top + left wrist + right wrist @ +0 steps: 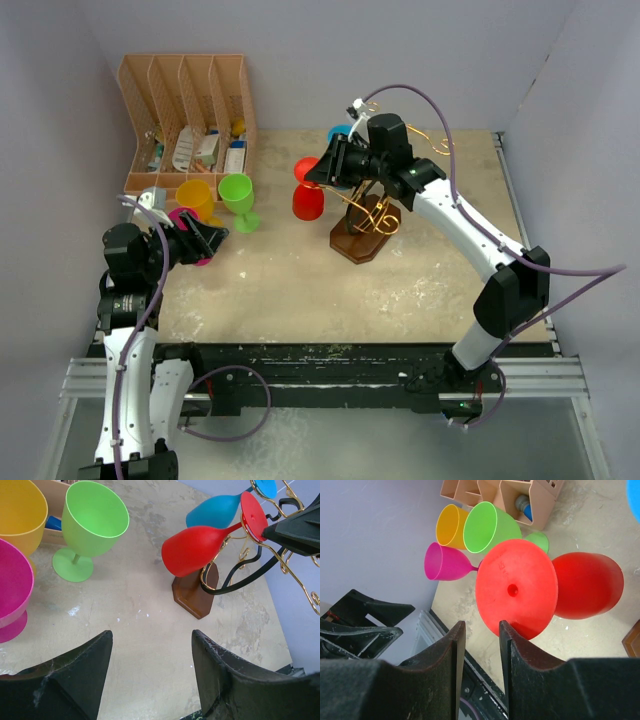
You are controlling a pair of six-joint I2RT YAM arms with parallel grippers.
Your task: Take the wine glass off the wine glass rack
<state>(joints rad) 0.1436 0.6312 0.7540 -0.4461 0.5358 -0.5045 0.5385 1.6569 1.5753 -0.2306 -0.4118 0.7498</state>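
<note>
A red wine glass [308,201] hangs tilted on the gold wire rack [376,216], bowl down toward the table and round foot [515,592] up at the wire arms. The rack stands on a dark brown wooden base [195,593]. My right gripper [482,625] is at the foot's rim; its jaws stand a narrow gap apart with nothing between them. It also shows in the top view [318,172]. A blue glass [217,510] hangs on the rack behind the red one. My left gripper [152,635] is open and empty, well above the table at the left [210,238].
Green [238,195], yellow [195,195] and magenta [12,592] glasses stand upright on the table at the left, close to my left gripper. A tan slotted desk organizer [185,110] stands at the back left. Walls close in the left, back and right.
</note>
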